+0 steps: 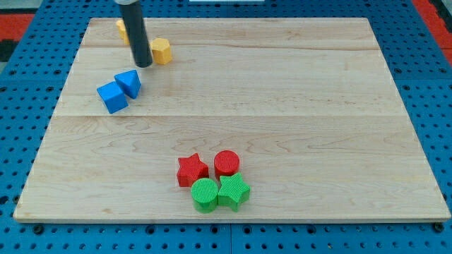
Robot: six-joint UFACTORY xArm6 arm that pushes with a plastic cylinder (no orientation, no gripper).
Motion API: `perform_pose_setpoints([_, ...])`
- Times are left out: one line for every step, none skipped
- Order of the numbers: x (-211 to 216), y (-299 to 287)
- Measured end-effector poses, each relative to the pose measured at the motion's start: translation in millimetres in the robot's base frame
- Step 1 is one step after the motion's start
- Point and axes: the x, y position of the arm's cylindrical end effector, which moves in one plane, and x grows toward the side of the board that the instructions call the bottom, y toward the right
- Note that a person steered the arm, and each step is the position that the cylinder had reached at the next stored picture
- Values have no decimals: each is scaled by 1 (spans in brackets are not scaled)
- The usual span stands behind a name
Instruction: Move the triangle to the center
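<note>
A blue triangle block point(129, 82) lies at the view's upper left of the wooden board point(282, 99), touching a blue cube point(112, 97) on its lower left. My tip point(143, 64) stands just above and to the right of the triangle, a short gap away. A yellow hexagon block point(162, 51) sits right of the rod. Another yellow block point(122, 29) is partly hidden behind the rod.
Near the view's bottom middle sit a red star point(191, 171), a red cylinder point(227, 163), a green cylinder point(205, 195) and a green star point(234, 190), packed together. Blue pegboard point(21, 106) surrounds the board.
</note>
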Motion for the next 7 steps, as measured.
perform_pose_setpoints([-5,4])
perform_pose_setpoints([-8,48])
perform_pose_setpoints([-5,-12])
perform_pose_setpoints([10,-77])
perform_pose_setpoints([56,-86])
perform_pose_setpoints([66,-37])
perform_pose_setpoints([66,21])
